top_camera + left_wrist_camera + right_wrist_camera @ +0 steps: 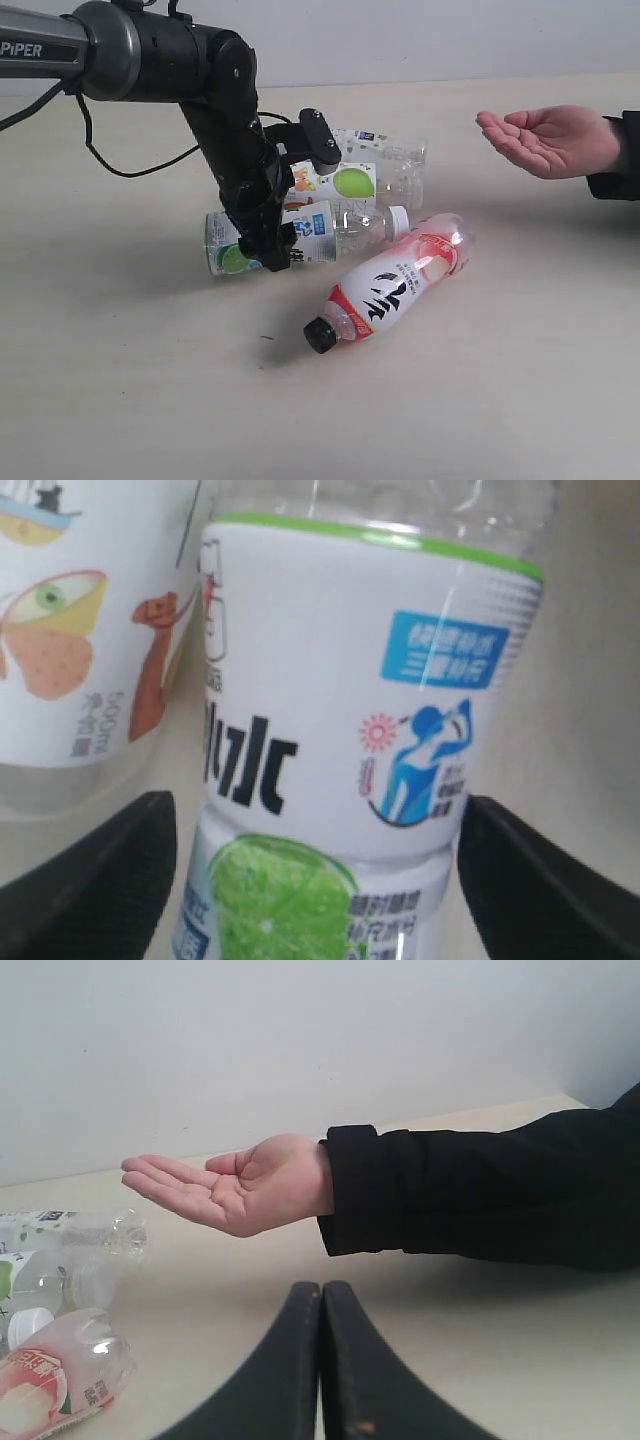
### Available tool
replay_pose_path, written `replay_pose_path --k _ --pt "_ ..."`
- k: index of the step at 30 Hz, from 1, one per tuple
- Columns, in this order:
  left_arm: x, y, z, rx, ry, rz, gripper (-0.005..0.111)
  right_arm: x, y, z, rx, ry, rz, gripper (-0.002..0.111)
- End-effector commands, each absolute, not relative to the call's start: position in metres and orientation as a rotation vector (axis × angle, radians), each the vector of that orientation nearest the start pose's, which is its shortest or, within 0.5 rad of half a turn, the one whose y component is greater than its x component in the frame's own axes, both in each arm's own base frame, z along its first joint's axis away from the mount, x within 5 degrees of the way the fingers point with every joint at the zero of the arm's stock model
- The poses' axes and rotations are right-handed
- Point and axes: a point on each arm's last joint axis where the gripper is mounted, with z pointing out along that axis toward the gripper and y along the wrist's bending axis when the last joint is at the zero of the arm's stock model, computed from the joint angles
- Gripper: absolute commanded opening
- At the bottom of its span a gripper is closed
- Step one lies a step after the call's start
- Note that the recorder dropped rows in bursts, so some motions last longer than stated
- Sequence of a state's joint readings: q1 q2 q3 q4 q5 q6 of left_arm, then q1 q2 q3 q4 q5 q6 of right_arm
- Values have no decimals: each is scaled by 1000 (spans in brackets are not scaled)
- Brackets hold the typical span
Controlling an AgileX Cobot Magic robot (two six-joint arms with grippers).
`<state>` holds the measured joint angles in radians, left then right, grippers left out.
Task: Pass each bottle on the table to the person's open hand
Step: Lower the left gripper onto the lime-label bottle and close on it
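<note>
Four bottles lie on the table [120, 380]. The lime-slice bottle [325, 232] lies on its side, and my left gripper [300, 215] is open astride it, one black finger on each side of the label [330, 710]. A small gap shows beside one finger [110, 880]. Behind it lie the green-fruit bottle [352, 183] and the green-leaf bottle [398, 150]. In front lies the red calligraphy bottle [400, 275] with a black cap. The open hand [550, 140] waits palm up at the right. My right gripper [322, 1288] is shut and empty, raised over the table near the hand [235, 1185].
A neighbouring bottle's illustrated label [80, 630] lies close beside the lime bottle. The person's black sleeve [480, 1195] stretches across the table's right side. A black cable [130, 165] hangs from the left arm [150, 45].
</note>
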<state>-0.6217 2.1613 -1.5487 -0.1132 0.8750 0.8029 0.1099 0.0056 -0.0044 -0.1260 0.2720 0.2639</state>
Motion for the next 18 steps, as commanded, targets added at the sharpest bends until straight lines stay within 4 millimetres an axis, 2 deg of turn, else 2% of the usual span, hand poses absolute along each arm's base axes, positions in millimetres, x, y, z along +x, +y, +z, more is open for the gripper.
replay_pose_path --k 1,18 --pt "347 -261 142 1863 2284 -112 75 55 3 190 51 1746 146 0" --pt "346 -260 137 1919 2274 -110 74 55 3 190 51 1746 146 0"
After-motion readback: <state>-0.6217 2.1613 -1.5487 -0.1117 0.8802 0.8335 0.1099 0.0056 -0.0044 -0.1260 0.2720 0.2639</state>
